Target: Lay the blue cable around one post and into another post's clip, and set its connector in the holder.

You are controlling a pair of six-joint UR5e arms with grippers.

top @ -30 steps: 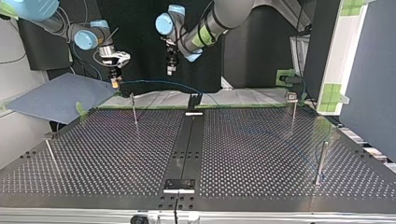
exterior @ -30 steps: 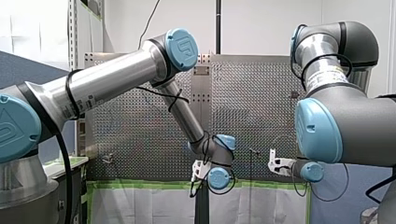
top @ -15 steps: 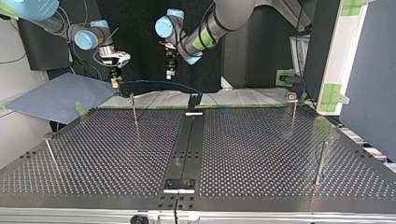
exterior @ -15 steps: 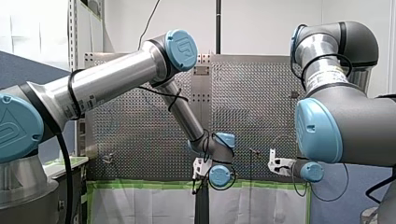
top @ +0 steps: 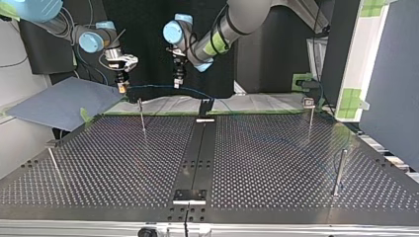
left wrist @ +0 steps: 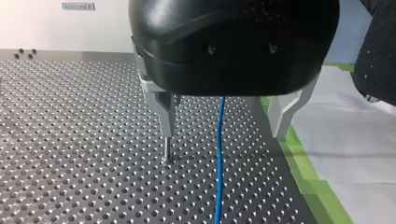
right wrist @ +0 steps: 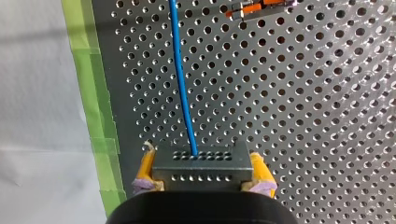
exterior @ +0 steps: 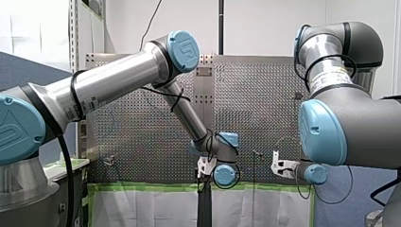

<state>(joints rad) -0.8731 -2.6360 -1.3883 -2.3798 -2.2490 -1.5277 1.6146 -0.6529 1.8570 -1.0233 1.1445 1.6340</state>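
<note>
Even, bright room light fills the front view, and the plain white wall [exterior: 265,28] is nearly washed out. In the top view the black backdrop [top: 148,59] is dim, while the grey perforated metal bench [top: 296,158] carries a pale sheen at the view's right. My left arm's black tool [left wrist: 223,135] shows soft highlights on its housing; a faint shadow crosses the white sheet [left wrist: 364,177] beside it.

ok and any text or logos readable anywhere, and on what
"UR": stylised logo on my left arm's blue joint cap.
My left arm's sticker: too small to read.
My right arm's sticker: blurred, unreadable.
Wrist views: no text.
</note>
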